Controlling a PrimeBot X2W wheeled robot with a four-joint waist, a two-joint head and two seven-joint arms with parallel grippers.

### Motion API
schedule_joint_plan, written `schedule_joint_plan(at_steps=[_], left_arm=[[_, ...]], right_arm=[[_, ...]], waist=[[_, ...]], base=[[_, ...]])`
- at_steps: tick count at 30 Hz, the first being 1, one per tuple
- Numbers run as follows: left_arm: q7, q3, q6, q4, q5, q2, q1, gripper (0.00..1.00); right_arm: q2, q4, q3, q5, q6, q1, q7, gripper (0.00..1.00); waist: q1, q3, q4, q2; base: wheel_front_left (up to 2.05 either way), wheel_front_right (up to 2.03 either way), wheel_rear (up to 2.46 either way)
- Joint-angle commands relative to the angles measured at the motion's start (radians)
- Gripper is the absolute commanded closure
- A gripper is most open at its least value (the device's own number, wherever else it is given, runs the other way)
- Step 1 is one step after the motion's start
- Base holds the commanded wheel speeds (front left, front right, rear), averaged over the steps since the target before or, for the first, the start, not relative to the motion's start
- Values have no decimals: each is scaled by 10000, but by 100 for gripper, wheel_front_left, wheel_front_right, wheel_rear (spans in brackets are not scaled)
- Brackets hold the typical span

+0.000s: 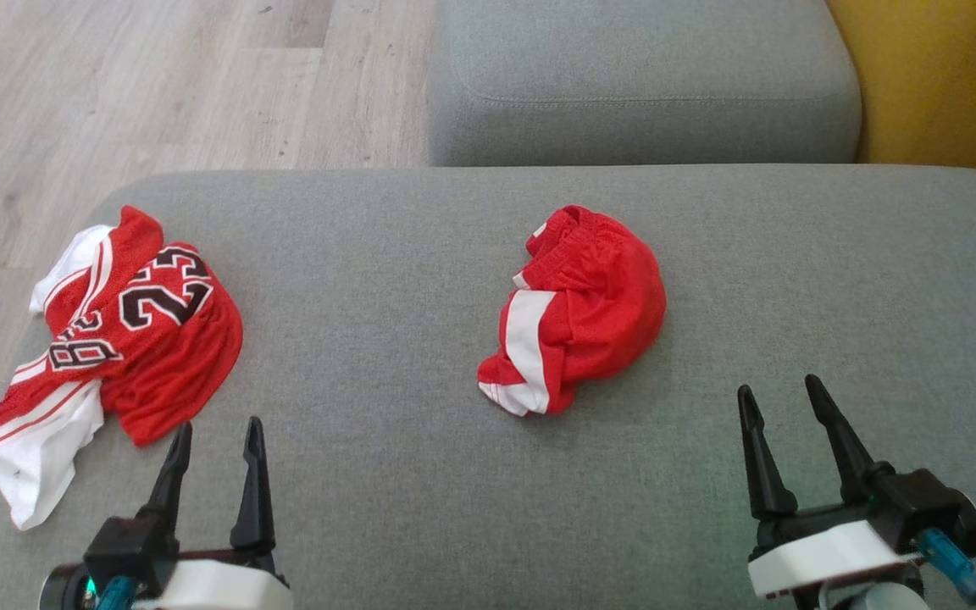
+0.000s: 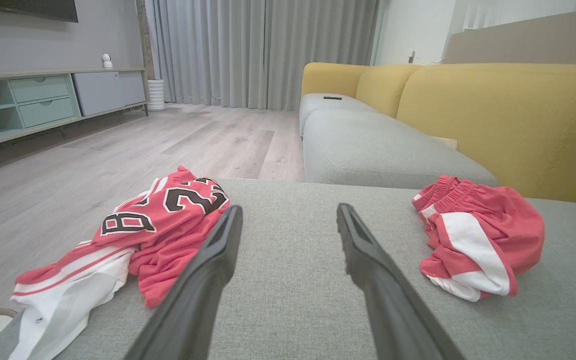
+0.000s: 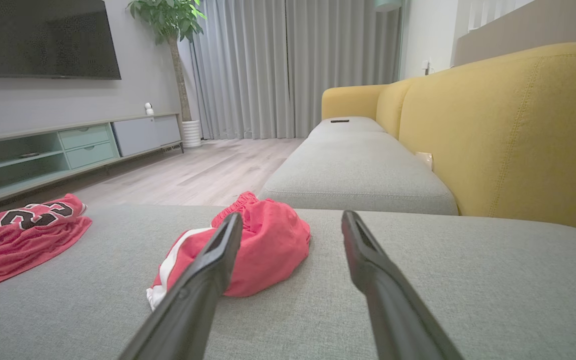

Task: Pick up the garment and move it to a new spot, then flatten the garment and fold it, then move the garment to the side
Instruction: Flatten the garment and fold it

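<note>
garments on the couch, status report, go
Left gripper open, right gripper open, both empty. Red shorts crumpled at centre, jersey bunched far left. Nothing in the way.

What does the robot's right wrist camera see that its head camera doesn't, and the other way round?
Right wrist view, not head view: the TV, plant, curtains and cabinet.
Head view, not right wrist view: the open left gripper.
Both: the shorts, the jersey, the grey cushion, the yellow sofa back, the floor and the open right gripper.
</note>
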Motion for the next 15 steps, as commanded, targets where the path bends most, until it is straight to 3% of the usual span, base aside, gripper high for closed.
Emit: schedule_joint_plan(at_steps=[1, 15], left_arm=[[-122, 299, -43, -299, 42, -46, -416, 0], [-122, 174, 121, -331, 187, -48, -408, 0]], right_arm=[[-34, -295, 197, -43, 67, -221, -24, 0], [-33, -300, 284, -23, 67, -169, -24, 0]], waist=[[0, 4, 11, 0], [0, 17, 51, 0]], base=[[0, 0, 0], [0, 0, 0]])
